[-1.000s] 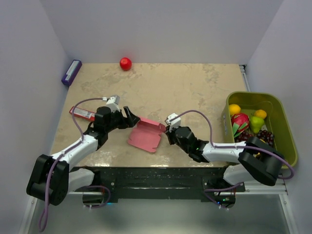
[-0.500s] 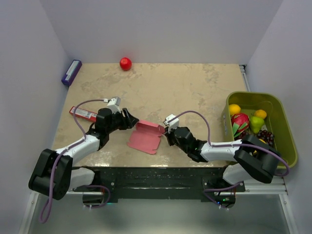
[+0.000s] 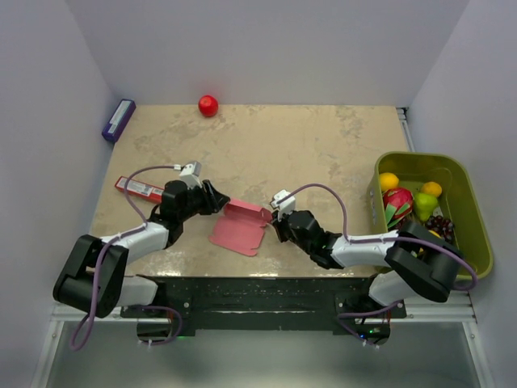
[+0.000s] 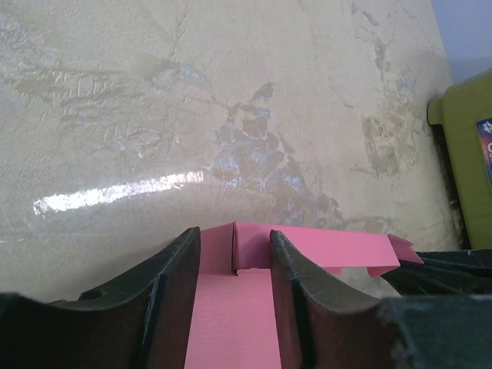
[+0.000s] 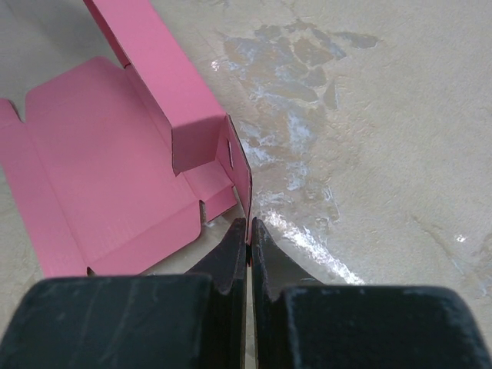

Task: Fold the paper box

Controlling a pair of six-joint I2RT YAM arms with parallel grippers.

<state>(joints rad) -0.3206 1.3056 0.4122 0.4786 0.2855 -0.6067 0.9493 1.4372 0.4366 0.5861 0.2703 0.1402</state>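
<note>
Near the front edge of the table, right between the two arms, sits the paper box. It's mostly a flat pink sheet at this point, with the long far wall standing up and a little corner tab folded in on the right end.

The right gripper is pinched tight on that raised right corner, with the thin card edge sandwiched between the closed jaws. The left gripper is over the left end of the sheet, jaws apart. You can see the pink floor and a small upright tab in the gap, and I don't see them squeezing anything yet.

My take on handling: this thing looks super light and floppy, just thin die-cut card. It'll bend wherever you push it, not only on the creases, and I'd bet it skates around on that glossy tabletop if nothing anchors it. Squeeze too hard or yank it and it'll probably kink or tear at the slots.

So I'd grab it by wall edges or tabs close to a crease, never the big middle panel. One gripper should pin a corner, as the right one does now, while the other folds the left end wall up.
</note>
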